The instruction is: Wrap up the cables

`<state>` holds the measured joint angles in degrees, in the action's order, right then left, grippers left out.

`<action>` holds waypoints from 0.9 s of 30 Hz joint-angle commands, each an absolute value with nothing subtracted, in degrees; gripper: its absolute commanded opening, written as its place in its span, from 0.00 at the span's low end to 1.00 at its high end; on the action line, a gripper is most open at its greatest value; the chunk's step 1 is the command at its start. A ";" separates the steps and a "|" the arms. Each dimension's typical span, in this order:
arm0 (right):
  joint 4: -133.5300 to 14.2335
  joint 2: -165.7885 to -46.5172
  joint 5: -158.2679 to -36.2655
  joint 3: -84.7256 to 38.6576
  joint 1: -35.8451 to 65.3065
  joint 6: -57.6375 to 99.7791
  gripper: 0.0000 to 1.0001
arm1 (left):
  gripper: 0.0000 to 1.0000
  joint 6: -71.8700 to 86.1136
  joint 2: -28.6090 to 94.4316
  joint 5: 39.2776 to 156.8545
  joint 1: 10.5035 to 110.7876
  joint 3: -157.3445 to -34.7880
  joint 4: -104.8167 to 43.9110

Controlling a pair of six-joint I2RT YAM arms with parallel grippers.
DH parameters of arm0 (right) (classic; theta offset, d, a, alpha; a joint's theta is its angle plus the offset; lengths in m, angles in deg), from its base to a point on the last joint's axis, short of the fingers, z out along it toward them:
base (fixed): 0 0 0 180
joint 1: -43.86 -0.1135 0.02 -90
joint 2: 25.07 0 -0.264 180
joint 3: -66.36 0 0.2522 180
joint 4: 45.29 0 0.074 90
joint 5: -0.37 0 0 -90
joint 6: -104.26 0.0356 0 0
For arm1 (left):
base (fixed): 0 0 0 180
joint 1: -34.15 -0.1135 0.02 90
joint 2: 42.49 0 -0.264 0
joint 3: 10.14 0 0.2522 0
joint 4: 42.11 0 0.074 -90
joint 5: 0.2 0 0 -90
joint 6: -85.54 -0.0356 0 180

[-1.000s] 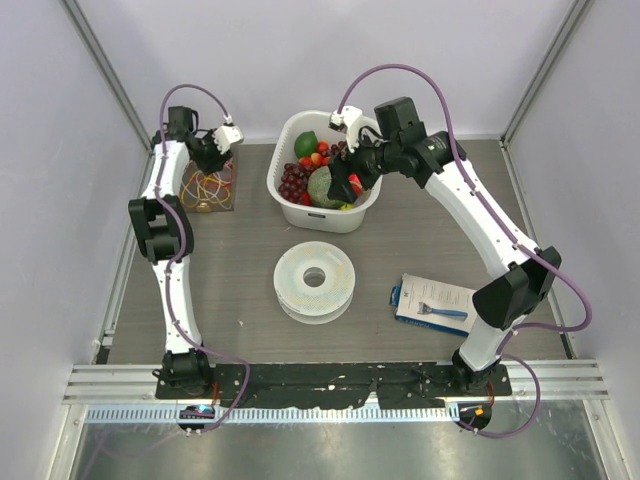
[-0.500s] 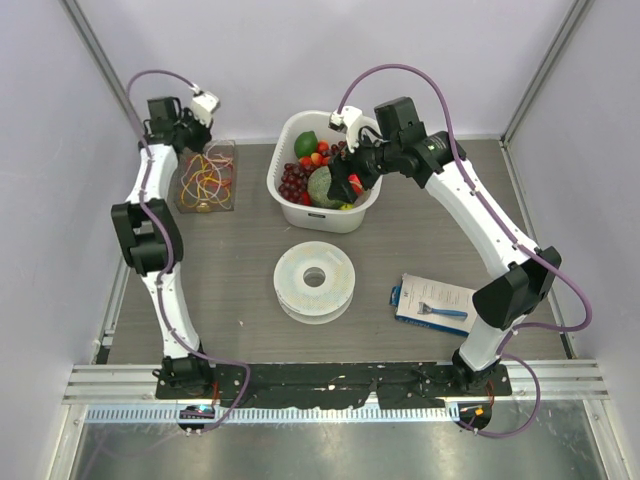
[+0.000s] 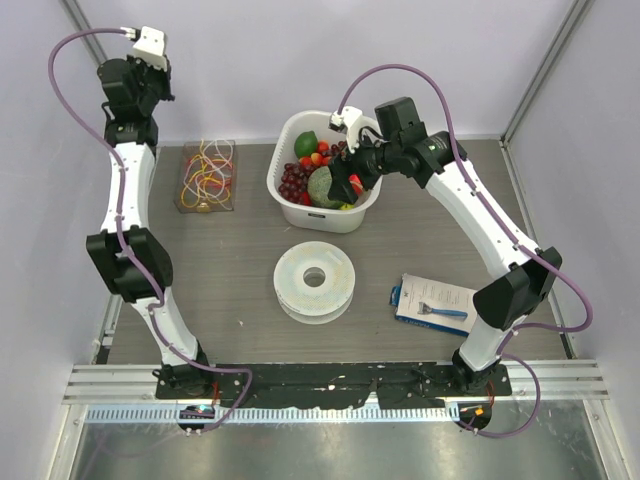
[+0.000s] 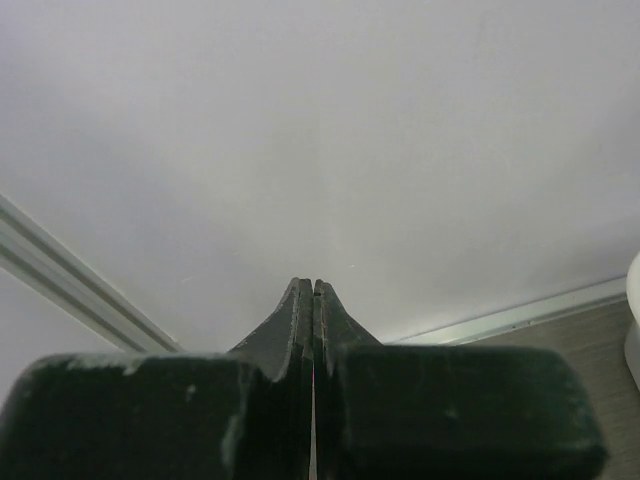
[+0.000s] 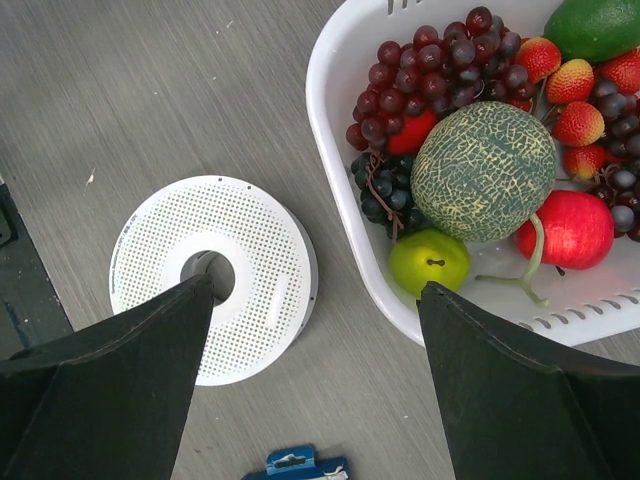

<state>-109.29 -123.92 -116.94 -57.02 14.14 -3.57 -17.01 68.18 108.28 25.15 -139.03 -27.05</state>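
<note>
The cables (image 3: 207, 172) are a tangle of thin red, orange and yellow wires in a clear box (image 3: 186, 190) at the back left of the table. My left gripper (image 3: 128, 80) is raised high above and behind the box, near the back wall. In the left wrist view its fingers (image 4: 313, 285) are pressed together, with a thin reddish line in the slit between them. My right gripper (image 3: 345, 185) is open and empty, hovering over the near edge of the white fruit basket (image 3: 290, 130); it also shows in the right wrist view (image 5: 315, 287).
A white perforated spool (image 3: 315, 281) lies at the table's middle and also shows in the right wrist view (image 5: 213, 275). The basket (image 5: 330, 60) holds grapes, a melon, an apple and a pear. A blue-and-white packet (image 3: 432, 303) lies at the right front.
My left gripper has risen out of the clear box and swung up and left toward the back wall. The right arm has not moved.
</note>
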 commanded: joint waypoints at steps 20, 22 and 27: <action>-109.76 -119.91 -118.37 -57.53 14.15 -5.25 0.88 | 0.68 -30.53 72.98 121.53 23.95 -146.32 14.86; -109.77 -120.17 -118.54 -57.35 14.15 -5.43 0.89 | 0.71 -36.42 76.58 121.18 23.95 -150.17 21.62; -110.03 -120.87 -119.24 -57.35 14.15 -5.17 0.88 | 0.72 -49.70 84.58 120.13 24.13 -156.87 32.28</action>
